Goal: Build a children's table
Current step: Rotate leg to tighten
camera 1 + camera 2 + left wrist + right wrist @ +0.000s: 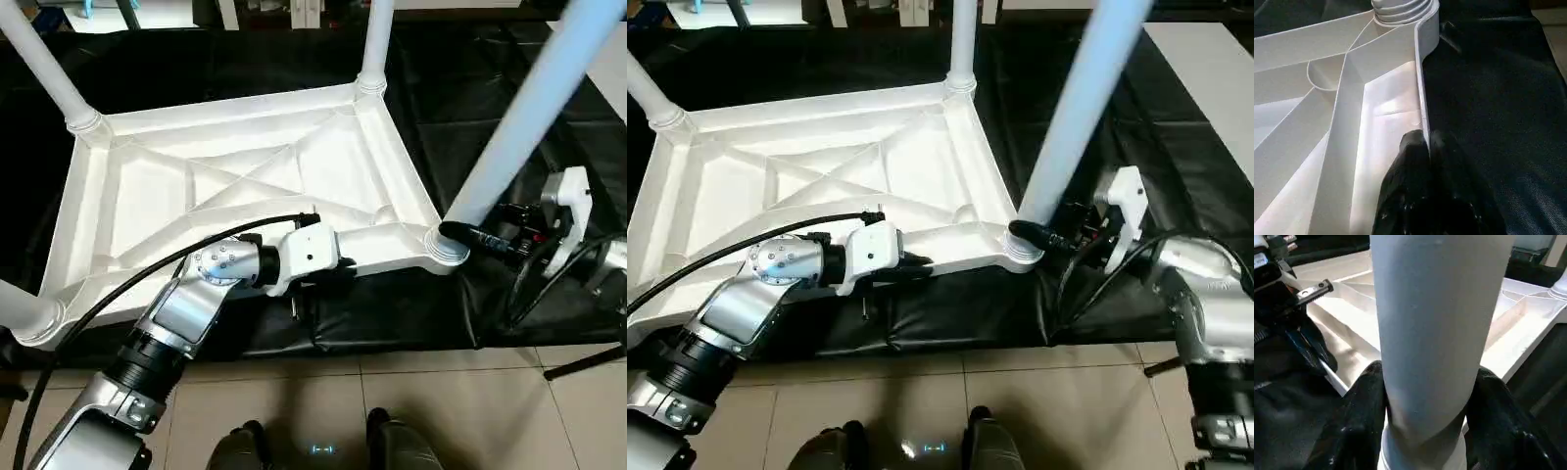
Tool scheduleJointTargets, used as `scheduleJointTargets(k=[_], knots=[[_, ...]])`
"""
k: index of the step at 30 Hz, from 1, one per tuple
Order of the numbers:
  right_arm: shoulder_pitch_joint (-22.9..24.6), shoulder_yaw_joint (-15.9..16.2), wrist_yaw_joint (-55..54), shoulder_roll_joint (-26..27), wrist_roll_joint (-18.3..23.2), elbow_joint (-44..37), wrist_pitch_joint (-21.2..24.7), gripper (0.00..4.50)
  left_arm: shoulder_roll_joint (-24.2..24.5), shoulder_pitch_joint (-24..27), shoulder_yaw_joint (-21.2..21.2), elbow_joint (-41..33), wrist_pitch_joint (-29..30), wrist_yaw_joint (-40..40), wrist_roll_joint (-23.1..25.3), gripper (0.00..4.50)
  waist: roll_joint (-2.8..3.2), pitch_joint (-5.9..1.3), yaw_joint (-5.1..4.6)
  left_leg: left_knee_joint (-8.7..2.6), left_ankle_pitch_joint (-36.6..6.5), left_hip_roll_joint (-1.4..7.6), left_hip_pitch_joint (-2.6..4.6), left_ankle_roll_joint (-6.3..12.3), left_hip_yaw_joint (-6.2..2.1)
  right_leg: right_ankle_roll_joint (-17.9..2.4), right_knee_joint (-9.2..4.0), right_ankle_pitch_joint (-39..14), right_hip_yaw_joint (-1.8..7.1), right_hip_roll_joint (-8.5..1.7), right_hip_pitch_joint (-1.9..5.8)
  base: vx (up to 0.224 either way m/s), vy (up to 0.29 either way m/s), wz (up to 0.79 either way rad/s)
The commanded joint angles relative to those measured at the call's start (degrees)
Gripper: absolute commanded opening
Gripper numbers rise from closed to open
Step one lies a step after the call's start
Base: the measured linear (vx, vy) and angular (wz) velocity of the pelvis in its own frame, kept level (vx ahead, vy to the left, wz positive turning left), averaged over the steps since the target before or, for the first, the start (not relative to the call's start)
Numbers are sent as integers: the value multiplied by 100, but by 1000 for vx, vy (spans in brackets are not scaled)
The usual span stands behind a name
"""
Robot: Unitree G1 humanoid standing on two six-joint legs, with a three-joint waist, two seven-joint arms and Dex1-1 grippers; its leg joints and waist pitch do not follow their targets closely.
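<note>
The white tabletop (245,166) lies upside down on the black cloth, its X ribs facing up. Four white tube legs stand in its corner sockets: far left (44,69), far right (377,39), near left (20,308) and near right (529,108). My left gripper (1427,147) is shut on the thin near rim (1422,98) of the tabletop, one black finger on each side of it. My right gripper (1427,426) is shut on the near right leg (1430,333) just above its socket (446,245), with its fingers (1361,421) wrapped around the tube.
The black-draped work table (470,78) extends past the tabletop at the right and back. Its near edge drops to a tiled floor (441,401), where my feet (392,446) show. A black cable (147,279) arcs from my left arm over the near rim.
</note>
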Motion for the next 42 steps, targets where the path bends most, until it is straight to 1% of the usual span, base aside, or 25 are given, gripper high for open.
scheduleJointTargets(k=[1, 8, 10, 11, 13, 15, 16, 17, 18, 19, 20, 22, 23, 24, 26, 27, 30, 31, 32, 33, 34, 35, 39, 40, 42], knots=[[-11, 83, 29, 29, -107, 102, -24, 196, -24, 107, -249, 63, -56, -167, -1, 0, -169, -463, -9, -240, -534, 24, 87, 1115, 55, -1603, -216, -883, 61, -76, 421, 0, 0, 0], [33, 11, -290, 79, -125, 188, 17, 187, -12, 115, -265, 90, -76, -172, 32, 0, -158, -486, -6, -222, -510, 18, 85, 1115, 54, -1657, -194, -750, 63, -61, 429, 0, 0, 0], [98, -58, -1119, 383, -451, 363, 62, 187, -75, 51, -278, 169, 45, 30, 180, 0, -160, -485, -10, -220, -563, 10, 78, 1075, 57, -1626, -208, -866, 64, -64, 422, 0, 0, 0], [164, -116, -1788, 678, -591, 409, 168, 187, -197, 18, -269, 189, 210, 203, 225, 0, -153, -452, -42, -244, -726, -2, 52, 875, 50, -1482, -255, -1301, 66, -73, 403, 0, 0, 0], [218, -189, -2664, 1088, -758, 489, 222, 187, -375, -14, -294, 188, 421, 382, 266, 0, -149, -436, -65, -273, -1056, 1, 76, 672, 39, -1350, -308, -1793, 57, -71, 373, 0, 0, 0], [178, -334, -3822, 1614, -971, 734, 120, 186, -618, -72, -368, 227, 633, 633, 375, 0, -140, -420, -118, -326, -1482, -6, 79, 309, -1, -1065, -366, -2437, 46, -77, 344, 0, 0, 0], [83, -488, -4578, 1961, -1030, 972, 2, 186, -802, -127, -415, 310, 722, 851, 471, 0, -127, -413, -142, -343, -1569, -6, 76, 241, -11, -1009, -377, -2518, 38, -71, 328, 0, 0, 0], [83, -488, -4578, 1961, -1030, 972, 2, 186, -802, -127, -415, 310, 722, 851, 471, 0, -105, -409, -189, -368, -1809, -15, 82, 93, -27, -897, -412, -2746, 23, -71, 302, 0, 0, 0], [-50, -658, -5275, 2288, -1037, 1244, -156, 186, -987, -181, -460, 397, 802, 1044, 549, 0, -128, -413, -206, -390, -2029, -30, 88, 11, -56, -769, -440, -2910, -4, -62, 321, 0, 0, 0], [-309, -880, -6078, 2679, -963, 1693, -468, 186, -1231, -242, -543, 493, 869, 1209, 606, 0, -77, -402, -237, -408, -2194, -33, 110, -27, -64, -717, -467, -2984, -9, -70, 281, -57, 20, -7], [-473, -980, -6443, 2868, -946, 1941, -638, 186, -1357, -283, -586, 562, 843, 1308, 649, 0, -81, -401, -269, -422, -2322, -43, 99, -66, -89, -676, -484, -3030, -42, -72, 289, -57, 20, -7], [-644, -1029, -6711, 3015, -950, 2179, -802, 186, -1451, -334, -642, 639, 785, 1337, 683, 0, -104, -380, -290, -436, -2518, -56, 104, -62, -102, -587, -515, -3097, -70, -46, 293, -59, 18, -8], [-738, -1052, -6868, 3103, -988, 2282, -875, 186, -1503, -366, -672, 687, 751, 1352, 713, 0, -84, -364, -307, -434, -2724, -57, 138, -38, -103, -533, -552, -3207, -79, -51, 246, -54, 15, -7], [-847, -984, -6795, 3129, -1034, 2370, -910, 186, -1525, -403, -679, 736, 696, 1385, 747, 0, -99, -357, -323, -439, -2834, -67, 140, -20, -114, -471, -570, -3282, -97, -44, 248, 0, 0, 0], [-1014, -824, -6332, 3115, -1083, 2383, -955, 186, -1446, -462, -651, 795, 588, 1390, 844, 0, -103, -371, -327, -477, -2756, -63, 85, 29, -144, -454, -555, -3085, -116, -55, 328, 0, 0, 0], [-1012, -658, -5707, 3001, -1059, 2220, -959, 186, -1341, -474, -604, 827, 495, 1403, 886, 0, -93, -369, -327, -483, -2778, -55, 91, 45, -143, -474, -560, -3016, -115, -53, 317, 0, 0, 0], [-806, -108, -4470, 2409, -1348, 1723, -1239, 186, -1002, -429, -524, 862, 159, 1249, 936, 0, -133, -401, -285, -466, -2451, -34, 69, 229, -99, -755, -512, -2205, -76, -46, 362, 0, 0, 0], [-806, -108, -4470, 2409, -1348, 1723, -1239, 186, -1002, -429, -524, 862, 159, 1249, 936, 0, -137, -398, -273, -457, -2385, -31, 83, 259, -77, -812, -513, -2112, -59, -46, 350, 0, 0, 0], [-662, -67, -4011, 2050, -1250, 1445, -1169, 242, -835, -370, -462, 837, 8, 1086, 878, 0, -147, -391, -254, -440, -2291, -33, 95, 335, -38, -938, -504, -2055, -30, -45, 343, 0, 0, 0], [-570, -86, -3646, 1829, -1084, 1259, -1051, 256, -730, -335, -423, 809, -60, 995, 838, 0, -147, -391, -254, -440, -2291, -33, 95, 335, -38, -938, -504, -2055, -30, -45, 343, 0, 0, 0], [-504, -112, -3395, 1671, -959, 1127, -948, 258, -653, -311, -406, 785, -146, 924, 809, 0, -160, -396, -222, -432, -2161, -27, 87, 414, -32, -957, -497, -2091, -18, -59, 373, 0, 0, 0], [-374, -155, -2876, 1321, -759, 885, -750, 265, -501, -251, -374, 710, -300, 722, 713, 0, -149, -404, -171, -403, -1962, -4, 128, 551, 17, -1077, -485, -1873, 18, -53, 341, 0, 0, 0], [-123, -124, -1863, 737, -570, 505, -570, 298, -302, -162, -336, 557, -412, 393, 516, 0, -154, -409, -114, -374, -1678, 17, 135, 650, 48, -1251, -437, -1603, 41, -58, 333, 39, -18, 9], [65, -99, -1191, 347, -427, 293, -525, 298, -208, -83, -305, 404, -437, 109, 261, 0, -166, -445, -69, -337, -1380, 30, 167, 769, 79, -1397, -374, -1180, 60, -48, 354, 74, -19, 14], [140, -178, -882, 160, -242, 210, -426, 298, -155, -42, -301, 313, -464, -44, 138, 0, -172, -443, -26, -306, -1034, 41, 131, 982, 92, -1556, -307, -748, 76, -51, 369, 82, -17, 11]])
